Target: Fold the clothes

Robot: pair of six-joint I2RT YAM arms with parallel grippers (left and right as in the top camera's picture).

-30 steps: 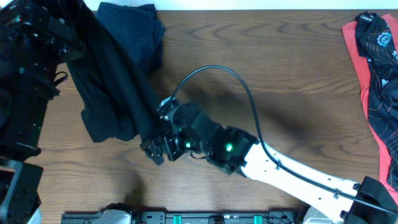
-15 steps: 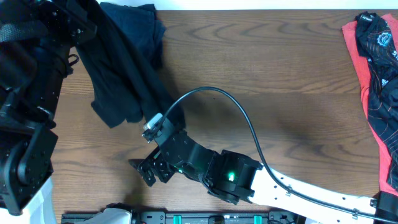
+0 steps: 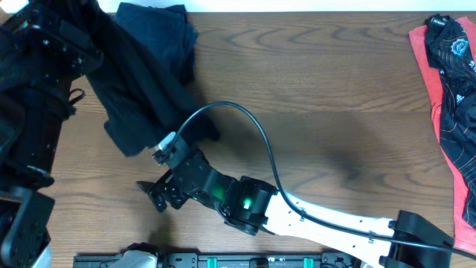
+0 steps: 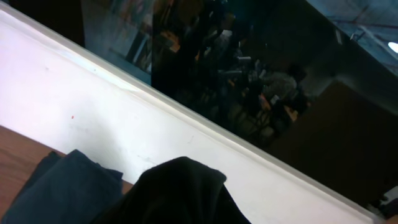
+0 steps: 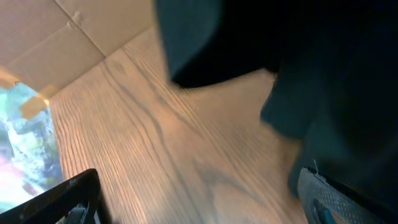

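Here we find the left gripper [image 3: 88, 41] pinching a draped black fabric T-shirt [image 3: 141, 97] at ten o'clock; right gripper [image 3: 152, 195] spread wide at seven; coral-red-and-black shirt [image 3: 446, 97] at three.

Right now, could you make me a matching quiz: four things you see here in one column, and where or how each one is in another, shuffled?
1. black shirt
2. navy shirt
3. red-trimmed clothes
4. right gripper

A. at the table's right edge
B. open, above bare wood near the front
C. lying at the back edge
D. held up at the left side

Pairs: 1-D, 2-C, 3-A, 4-B.
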